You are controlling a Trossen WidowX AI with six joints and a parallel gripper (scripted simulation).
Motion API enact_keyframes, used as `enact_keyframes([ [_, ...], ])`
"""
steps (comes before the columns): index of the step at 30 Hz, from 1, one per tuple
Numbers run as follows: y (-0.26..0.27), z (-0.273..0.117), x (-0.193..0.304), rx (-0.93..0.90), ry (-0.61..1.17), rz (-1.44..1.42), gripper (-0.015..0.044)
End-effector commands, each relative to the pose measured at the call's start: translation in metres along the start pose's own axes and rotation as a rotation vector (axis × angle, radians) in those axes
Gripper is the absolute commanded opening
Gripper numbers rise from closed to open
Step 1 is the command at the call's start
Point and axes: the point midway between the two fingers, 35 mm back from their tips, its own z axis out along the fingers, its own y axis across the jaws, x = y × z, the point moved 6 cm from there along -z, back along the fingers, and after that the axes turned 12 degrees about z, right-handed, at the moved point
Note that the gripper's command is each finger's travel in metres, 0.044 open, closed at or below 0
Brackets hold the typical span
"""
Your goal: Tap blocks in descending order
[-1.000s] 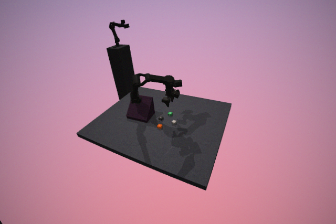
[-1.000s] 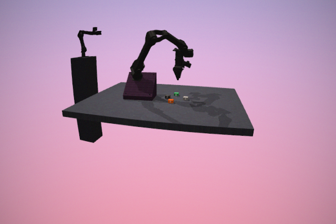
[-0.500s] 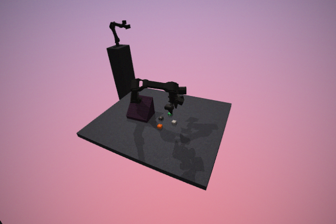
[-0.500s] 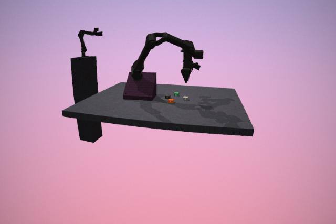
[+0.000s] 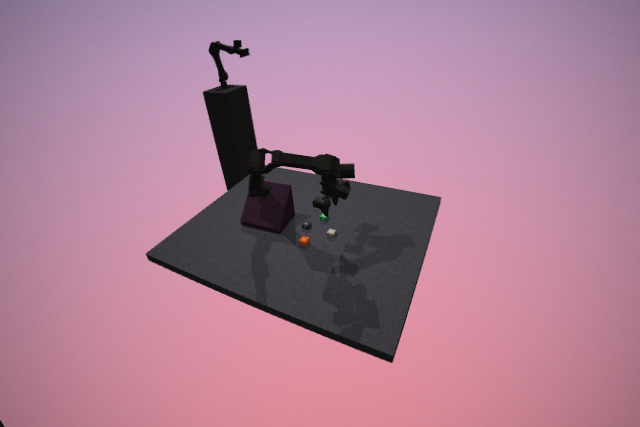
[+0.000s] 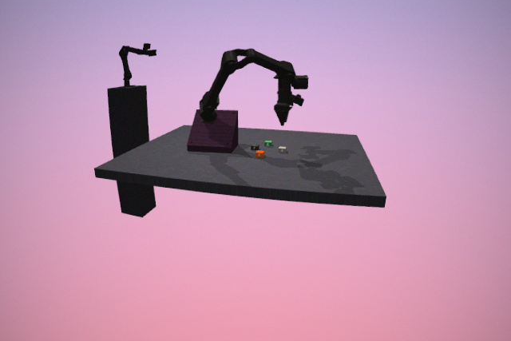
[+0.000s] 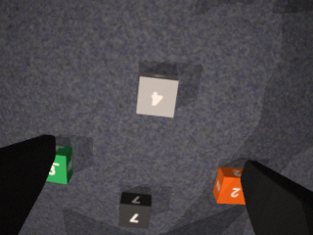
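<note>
My gripper (image 5: 330,208) (image 6: 282,123) (image 7: 152,160) is open and empty, pointing down, high above the blocks. A white block (image 5: 331,232) (image 6: 282,149) (image 7: 156,97) with digit 4 lies ahead of the fingertips in the wrist view. A black block (image 5: 306,225) (image 6: 255,147) (image 7: 128,211) with digit 7 is at the bottom middle there. An orange block (image 5: 304,240) (image 6: 259,153) (image 7: 226,190) with digit 2 is partly behind the right finger. A green block (image 5: 323,217) (image 6: 268,143) (image 7: 62,168) is partly behind the left finger; its digit is partly hidden.
The arm's base stands on a dark purple wedge (image 5: 266,213) (image 6: 214,136) on the grey table (image 5: 206,241) (image 6: 164,164). A tall dark pillar (image 5: 230,133) (image 6: 128,122) with a second, smaller arm (image 5: 219,60) (image 6: 125,65) stands at the far left. Arm shadows fall across the table.
</note>
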Motion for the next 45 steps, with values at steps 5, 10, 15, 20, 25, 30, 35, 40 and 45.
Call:
enact_keyframes([
  [5, 0.065, 0.000, 0.105, -0.002, 0.010, -0.028, 0.0400],
  [10, 0.067, 0.000, 0.111, 0.000, 0.010, -0.028, 0.0400],
  [15, 0.068, 0.052, 0.110, -0.001, 0.009, -0.028, 0.0295],
  [20, 0.066, 0.081, 0.112, 0.003, 0.008, -0.028, 0.0164],
  [25, 0.066, 0.081, 0.112, 0.003, 0.008, -0.028, 0.0032],
  [30, 0.066, 0.081, 0.112, 0.003, 0.008, -0.028, 0.0020],
  [35, 0.066, 0.082, 0.112, 0.003, 0.008, -0.028, 0.0020],
  [40, 0.066, 0.090, 0.112, 0.003, 0.008, -0.028, 0.0020],
  [45, 0.066, 0.098, 0.112, 0.004, 0.008, -0.028, 0.0020],
])
